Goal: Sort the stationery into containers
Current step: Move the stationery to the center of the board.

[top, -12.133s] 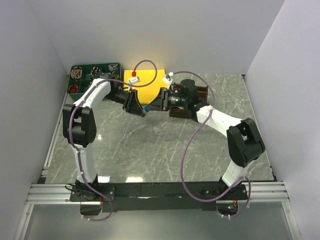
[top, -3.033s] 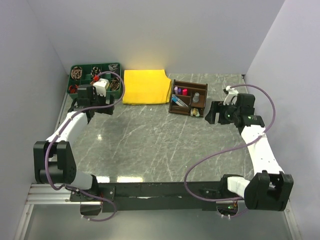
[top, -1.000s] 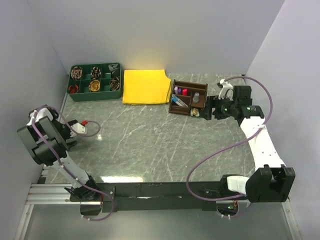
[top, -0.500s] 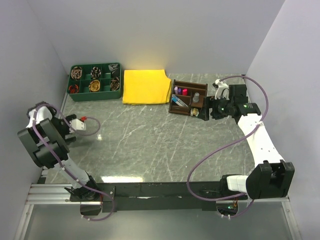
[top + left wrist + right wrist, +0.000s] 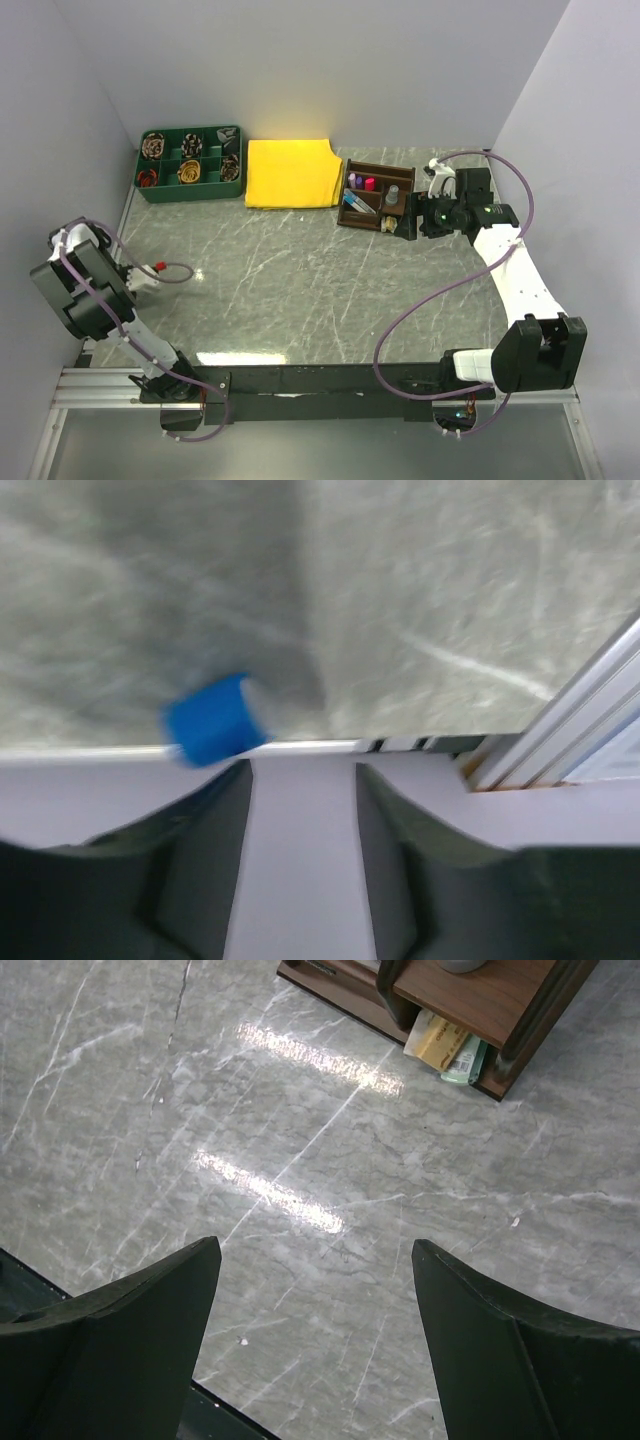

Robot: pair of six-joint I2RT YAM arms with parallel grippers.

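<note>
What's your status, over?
Right end effector open, empty, beside organiser. Left end effector parted, empty; blurred blue object by its tip. Markers in organiser. Nothing blocking.

Spread fingers (image 5: 110, 1345) over marble table (image 5: 300, 1160), organiser (image 5: 480, 995) beyond

Left arm (image 5: 85, 290) and right arm (image 5: 512, 275): white link casings, bulky black joint housings. A purple cable (image 5: 381, 352) runs loose outside each arm to a point behind the jaws, and the left one carries a red fitting (image 5: 158, 268). Jaws are dark, broad, smooth wedges; a green light (image 5: 440, 212) shows just behind the right pair.
</note>
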